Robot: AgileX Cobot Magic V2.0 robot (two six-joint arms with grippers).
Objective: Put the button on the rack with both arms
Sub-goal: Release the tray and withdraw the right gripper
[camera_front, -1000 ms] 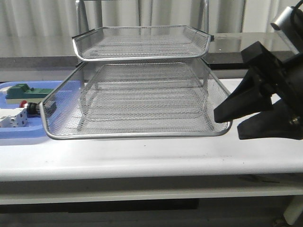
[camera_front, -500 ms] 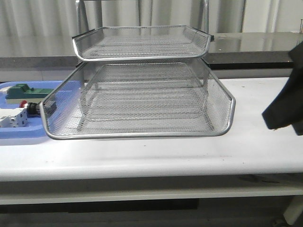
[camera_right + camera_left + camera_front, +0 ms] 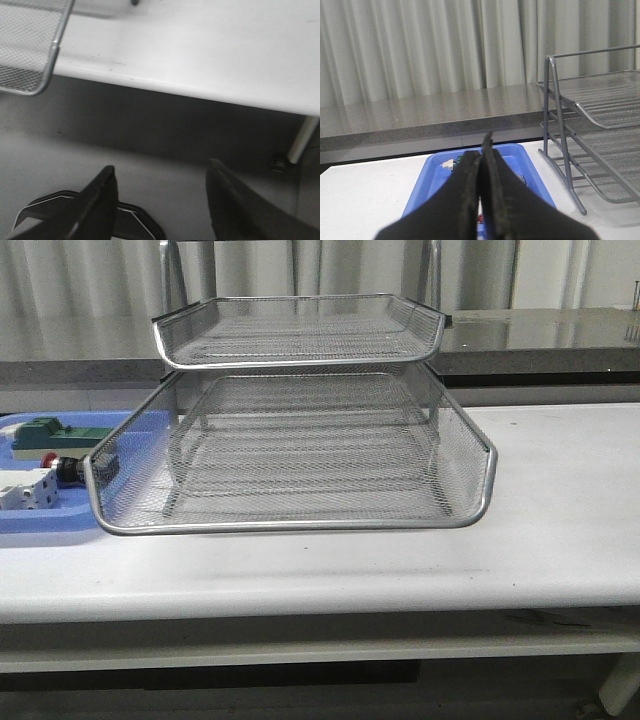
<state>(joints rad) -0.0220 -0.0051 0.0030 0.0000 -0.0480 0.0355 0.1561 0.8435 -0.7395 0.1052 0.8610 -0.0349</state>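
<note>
Button (image 3: 58, 468) lies on its side in the blue tray (image 3: 60, 528) at nine o'clock on the white surface (image 3: 540, 540), red head toward the white block (image 3: 25, 490), dark body touching the rack's (image 3: 300, 440) lower mesh tray rim. A green block (image 3: 55, 432) sits behind it. Neither arm shows in the front view. The left pincer (image 3: 481, 165) is pressed together, holding nothing, short of the blue tray. The right pincer (image 3: 160, 200) is spread wide, empty, off the surface edge over the floor.
</note>
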